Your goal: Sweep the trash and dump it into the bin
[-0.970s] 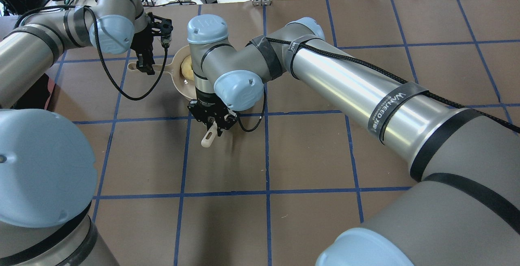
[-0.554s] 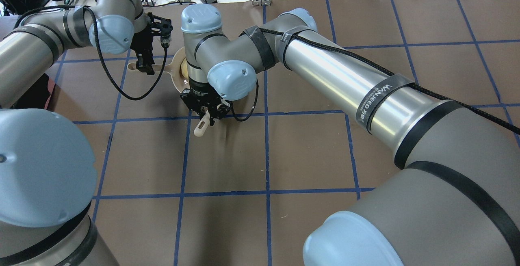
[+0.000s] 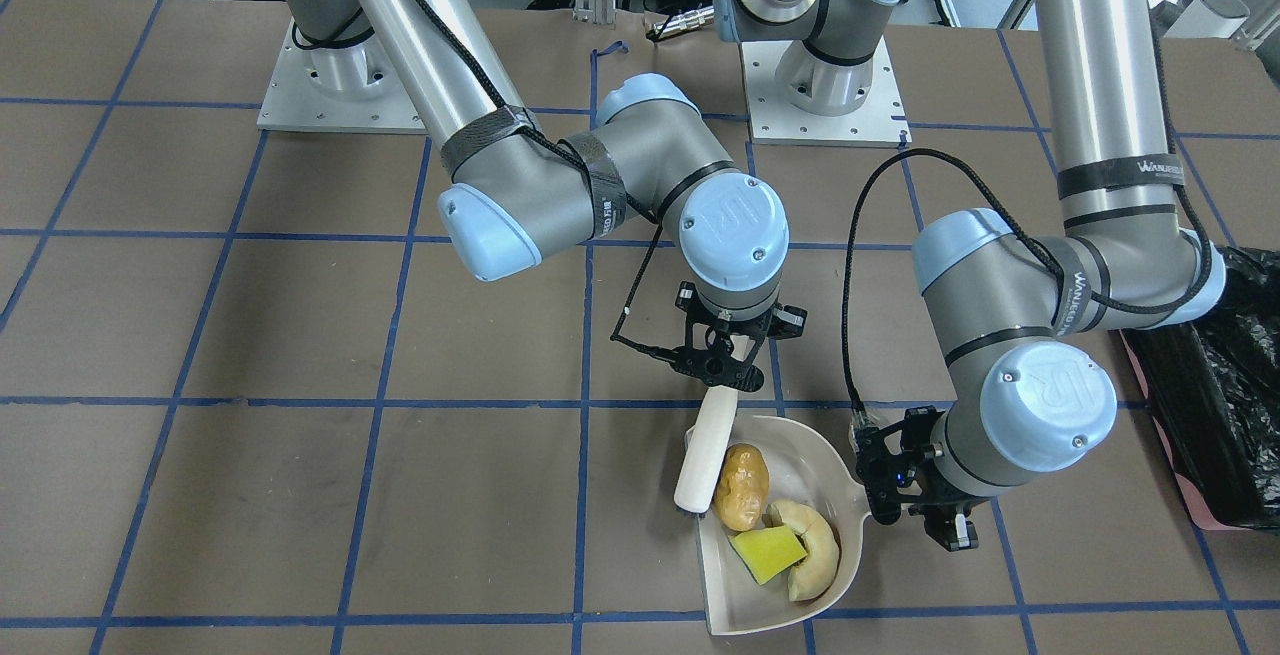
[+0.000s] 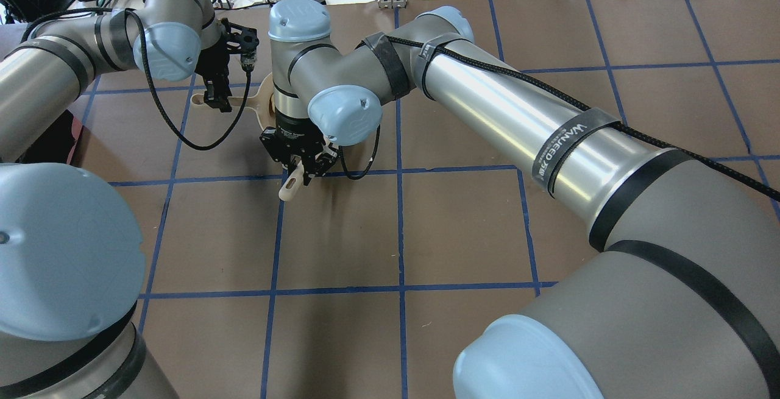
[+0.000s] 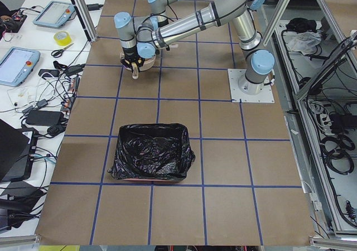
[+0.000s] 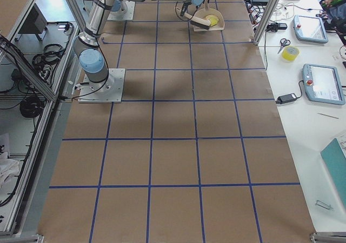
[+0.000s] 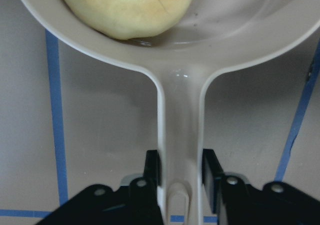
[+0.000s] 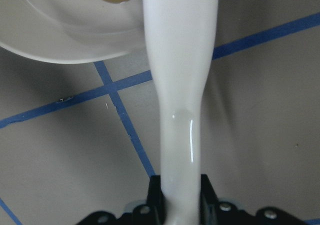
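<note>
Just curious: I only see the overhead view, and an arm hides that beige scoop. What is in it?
Observer: The front-facing view shows three pieces in the dustpan: a potato-like lump, a yellow-and-green sponge wedge and a pale crescent slice.
Visitor: Is there a bin somewhere?
Observer: Yes. The left view shows the bin, black-lined, standing well apart from the dustpan, nearer that camera.
Visitor: And the white stick?
Observer: A brush in the right tool; seen from the front, its head sits beside the lump.

potato lump (image 3: 741,486), sponge wedge (image 3: 765,553), crescent slice (image 3: 815,545) — all in dustpan (image 3: 795,443) | bin (image 5: 129,163) — blk-lined, upright, well apart
</note>
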Controlling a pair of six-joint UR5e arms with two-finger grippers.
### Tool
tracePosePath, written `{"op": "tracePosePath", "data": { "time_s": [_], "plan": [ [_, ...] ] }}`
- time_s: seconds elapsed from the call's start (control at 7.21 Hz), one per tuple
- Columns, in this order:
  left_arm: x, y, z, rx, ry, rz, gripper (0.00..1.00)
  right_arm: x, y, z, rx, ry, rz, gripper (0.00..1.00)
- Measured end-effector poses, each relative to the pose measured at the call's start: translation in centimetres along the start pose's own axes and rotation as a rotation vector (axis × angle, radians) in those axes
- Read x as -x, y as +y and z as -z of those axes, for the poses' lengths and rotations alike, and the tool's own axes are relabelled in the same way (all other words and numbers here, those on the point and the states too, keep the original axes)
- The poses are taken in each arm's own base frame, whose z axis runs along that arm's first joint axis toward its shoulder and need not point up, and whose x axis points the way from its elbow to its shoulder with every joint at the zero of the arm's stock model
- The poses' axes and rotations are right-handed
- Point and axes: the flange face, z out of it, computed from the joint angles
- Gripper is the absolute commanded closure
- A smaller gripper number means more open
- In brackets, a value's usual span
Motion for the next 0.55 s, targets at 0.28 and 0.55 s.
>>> {"op": "tracePosePath", "data": {
  "time_s": [0.28, 0.55],
  "plan": [
    [0.0, 0.0, 0.1, 0.0, -0.001, 0.001, 0.86, -0.5, 0.9, 1.3, -0.001, 0.025, -0.005, 1.0],
    [0.1, 0.5, 0.0, -0.008, 0.0, 0.004, 0.91, 0.1, 2.0, 1.6, -0.011, 0.026, 0.022, 1.0]
  ]
}}
